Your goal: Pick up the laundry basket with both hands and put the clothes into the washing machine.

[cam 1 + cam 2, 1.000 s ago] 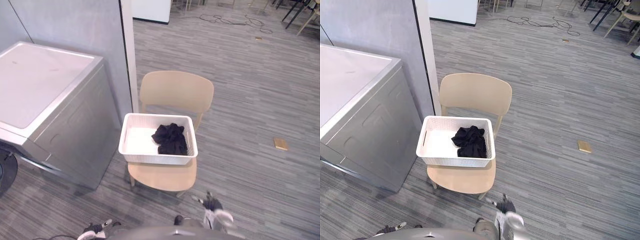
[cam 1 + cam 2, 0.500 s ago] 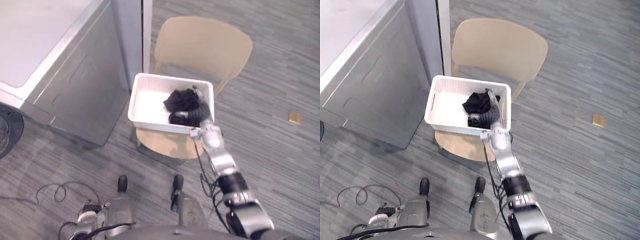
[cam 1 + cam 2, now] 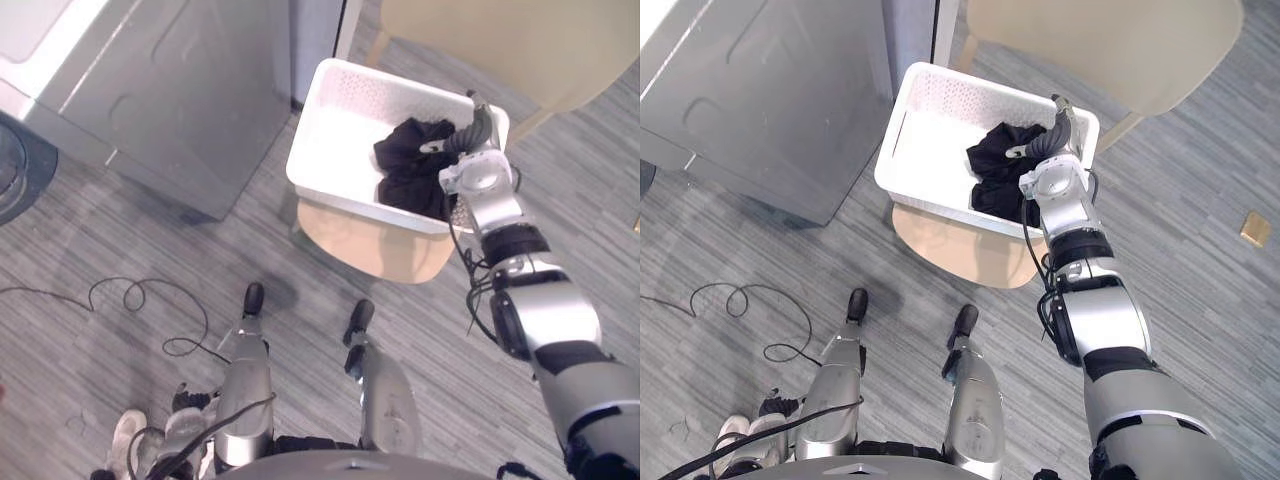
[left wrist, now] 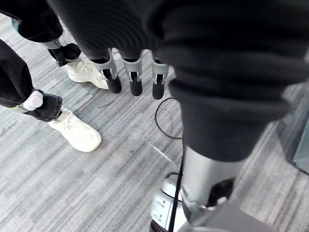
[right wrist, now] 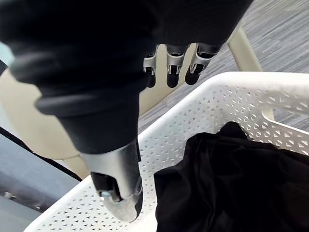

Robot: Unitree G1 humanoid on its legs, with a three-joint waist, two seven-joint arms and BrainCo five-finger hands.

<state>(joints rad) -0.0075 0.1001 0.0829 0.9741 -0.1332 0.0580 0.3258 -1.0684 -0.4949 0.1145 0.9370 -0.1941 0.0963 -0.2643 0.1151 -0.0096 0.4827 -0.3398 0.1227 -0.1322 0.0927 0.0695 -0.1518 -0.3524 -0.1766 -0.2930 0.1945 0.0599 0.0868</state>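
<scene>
The white laundry basket holding black clothes sits on a beige chair beside the washing machine, the right hand over its right edge with fingers relaxed and empty, the left hand slack-fingered near a person's white shoes.

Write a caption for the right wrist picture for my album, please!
The right robot hand hovers over a white laundry basket of black clothes on a tan chair.
</scene>
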